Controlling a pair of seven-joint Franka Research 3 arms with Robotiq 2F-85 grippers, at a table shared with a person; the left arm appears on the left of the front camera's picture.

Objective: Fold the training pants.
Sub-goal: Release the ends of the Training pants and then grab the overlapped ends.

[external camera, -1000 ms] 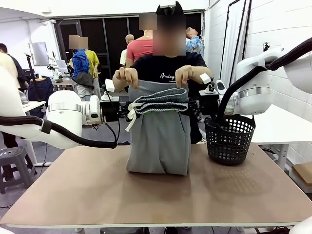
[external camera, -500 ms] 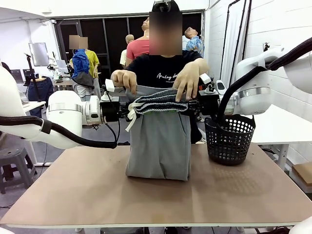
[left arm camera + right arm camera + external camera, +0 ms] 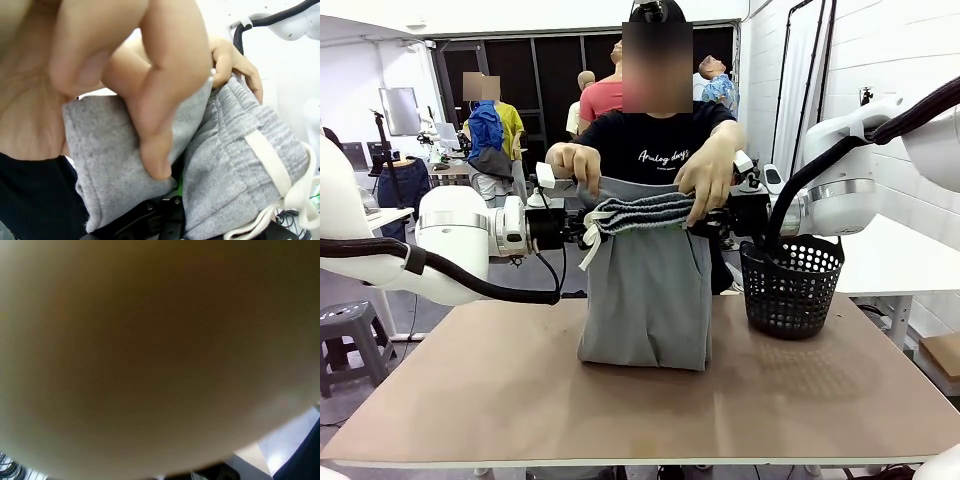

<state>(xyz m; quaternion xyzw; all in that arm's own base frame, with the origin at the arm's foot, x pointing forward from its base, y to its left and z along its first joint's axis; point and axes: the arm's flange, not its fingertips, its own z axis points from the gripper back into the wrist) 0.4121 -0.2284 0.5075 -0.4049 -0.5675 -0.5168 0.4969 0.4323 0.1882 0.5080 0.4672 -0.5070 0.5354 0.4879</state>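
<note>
Hanging above the table (image 3: 520, 400), the training pants (image 3: 645, 300) fall as a narrow grey panel from their waistband (image 3: 645, 212) to the tabletop, where the bottom edge rests on the far half near the middle. The waistband is bunched and stretched roughly level between the two arms. The left gripper (image 3: 580, 228) reaches in sideways from picture left, its jaws closed tight on the near end of the waistband. The left wrist view shows the grey jersey pinched between the fingers, with a sliver of green pad (image 3: 178, 186) showing in the fold. The white drawstring (image 3: 588, 250) dangles from that end, just beside the gripper.

The right gripper (image 3: 715, 218) comes in from picture right at the same height, its jaws likewise fully closed at the other end of the waistband. The exact bite is hard to see there.

The person stands at the far side of the table in a black T-shirt. One hand (image 3: 576, 162) pinches a raised edge of grey cloth that stands just behind and above the waistband, close over the left gripper. The other hand (image 3: 705, 178) lies over the waistband's right end, fingers curled down on the fabric and covering much of the right gripper's fingers.

A black perforated basket (image 3: 790, 285) stands on the table to the right of the pants, near them but apart, below the right gripper
</note>
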